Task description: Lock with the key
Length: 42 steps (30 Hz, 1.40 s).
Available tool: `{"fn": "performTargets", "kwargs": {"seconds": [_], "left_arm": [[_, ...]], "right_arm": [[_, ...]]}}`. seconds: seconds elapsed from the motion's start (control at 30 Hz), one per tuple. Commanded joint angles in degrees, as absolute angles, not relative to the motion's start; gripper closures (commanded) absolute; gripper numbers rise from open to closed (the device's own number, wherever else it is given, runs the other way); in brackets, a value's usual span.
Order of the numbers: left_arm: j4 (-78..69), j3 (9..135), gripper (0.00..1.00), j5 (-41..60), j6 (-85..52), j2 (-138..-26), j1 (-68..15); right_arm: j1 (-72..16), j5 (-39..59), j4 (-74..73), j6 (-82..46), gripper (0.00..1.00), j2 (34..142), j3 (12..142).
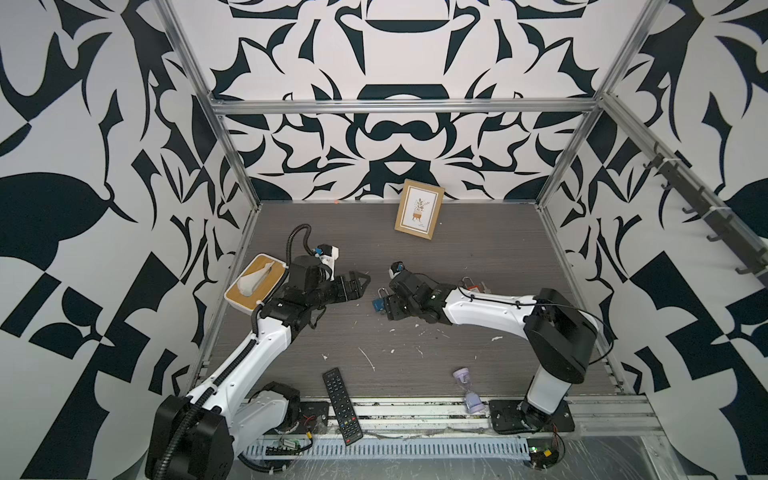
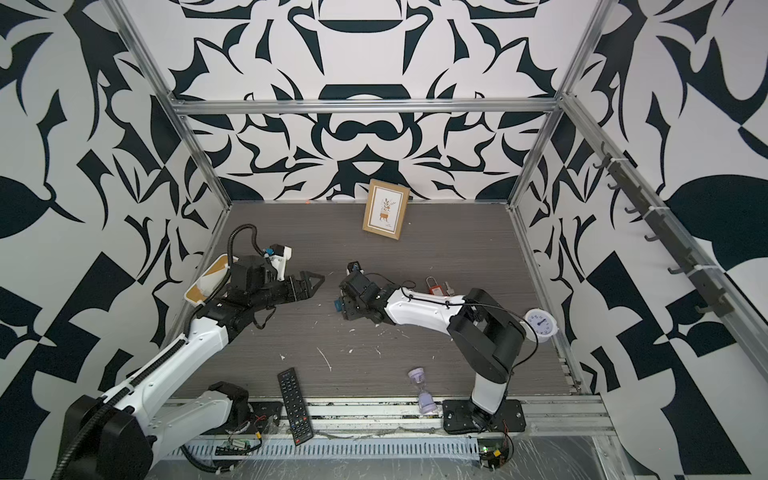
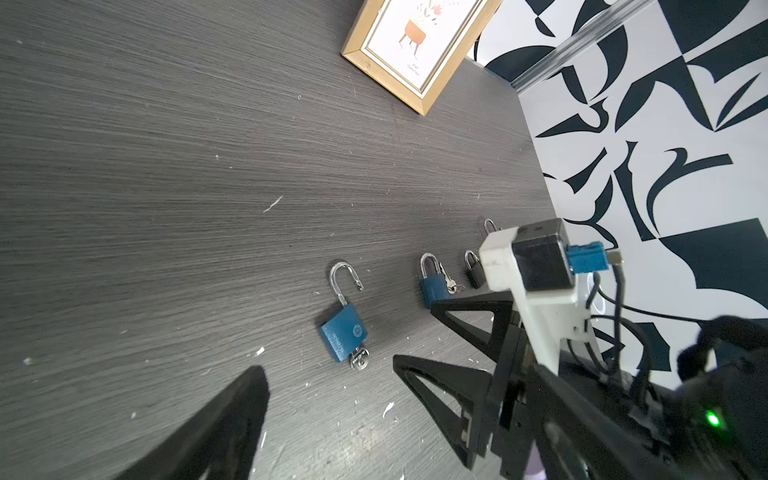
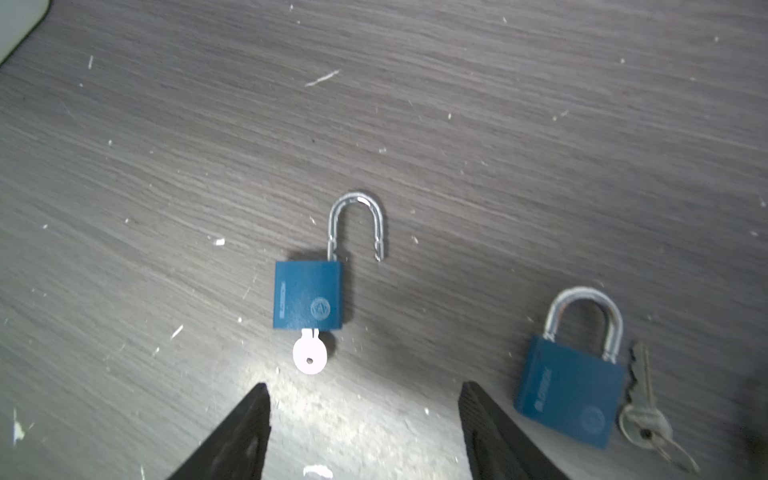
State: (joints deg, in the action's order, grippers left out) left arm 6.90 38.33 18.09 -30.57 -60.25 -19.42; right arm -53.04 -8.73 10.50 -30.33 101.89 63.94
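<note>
A blue padlock (image 4: 307,297) lies flat on the dark wood-grain table with its silver shackle (image 4: 357,224) swung open. A silver key (image 4: 309,355) sticks out of the bottom of its body. My right gripper (image 4: 363,385) hovers just short of the key, open, with nothing between its fingers. The left wrist view shows the same padlock (image 3: 343,328) and key (image 3: 359,358), with the right gripper's triangular fingers (image 3: 436,390) close beside them. My left gripper (image 1: 361,284) is wide open and empty, a short way left of the padlock (image 1: 379,304).
A second blue padlock (image 4: 569,390), shut, lies beside the right finger with loose keys (image 4: 642,419). A black padlock (image 3: 473,270) and a red one (image 2: 432,284) lie beyond. Picture frame (image 1: 419,210) at the back, tissue box (image 1: 255,282) left, remote (image 1: 342,405) and hourglass (image 1: 467,388) in front.
</note>
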Motion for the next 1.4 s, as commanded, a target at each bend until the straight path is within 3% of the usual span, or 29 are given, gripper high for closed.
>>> {"fn": "performTargets", "kwargs": {"seconds": [0.0, 0.37, 1.37], "left_arm": [[5.88, 37.82, 0.01, 19.29, -30.21, -59.58, -17.84], [-4.08, 32.17, 0.01, 32.77, -36.83, -58.71, -7.39], [-3.16, 32.08, 0.02, 31.96, -35.05, -61.12, -7.05]], "right_arm": [[-53.73, -9.12, 11.38, -29.45, 0.26, 103.82, 67.94], [-54.4, -8.13, 13.26, -29.15, 0.39, 111.36, 75.07], [-55.99, -14.21, 19.84, -27.78, 0.52, 118.84, 82.49]]}}
